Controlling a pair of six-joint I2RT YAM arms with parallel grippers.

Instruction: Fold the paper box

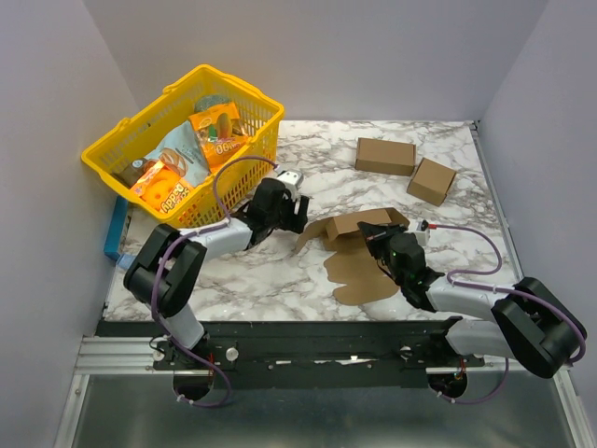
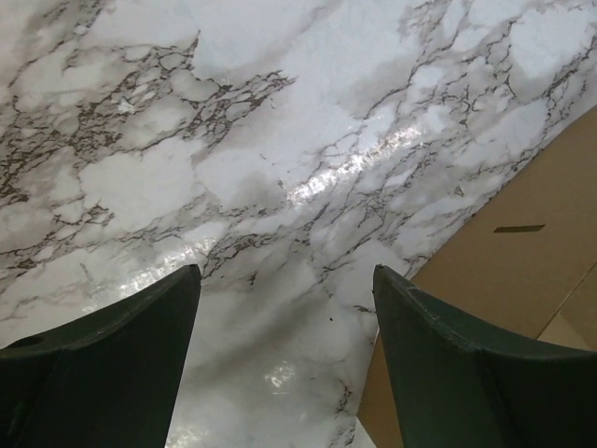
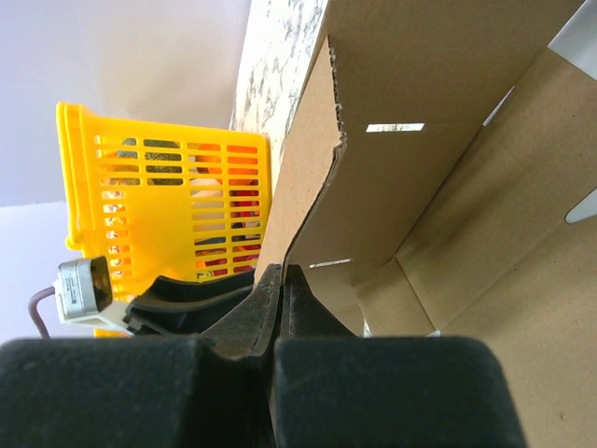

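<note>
The paper box (image 1: 353,250) is a brown cardboard sheet lying mid-table, with its far walls partly raised and a rounded flap flat toward me. My right gripper (image 1: 378,237) is shut on the thin edge of one raised wall. In the right wrist view its fingertips (image 3: 283,273) pinch that wall of the paper box (image 3: 420,187), and slots show in the panels. My left gripper (image 1: 293,217) hovers open just left of the box. Between its spread fingers (image 2: 284,273) lies bare marble, and the paper box (image 2: 522,252) sits beside its right finger (image 2: 448,355).
A yellow basket (image 1: 187,140) with snack packs stands at the back left, close behind the left arm, and also appears in the right wrist view (image 3: 159,187). Two brown cardboard cuboids (image 1: 384,156) (image 1: 431,180) lie at the back right. Grey walls enclose the table.
</note>
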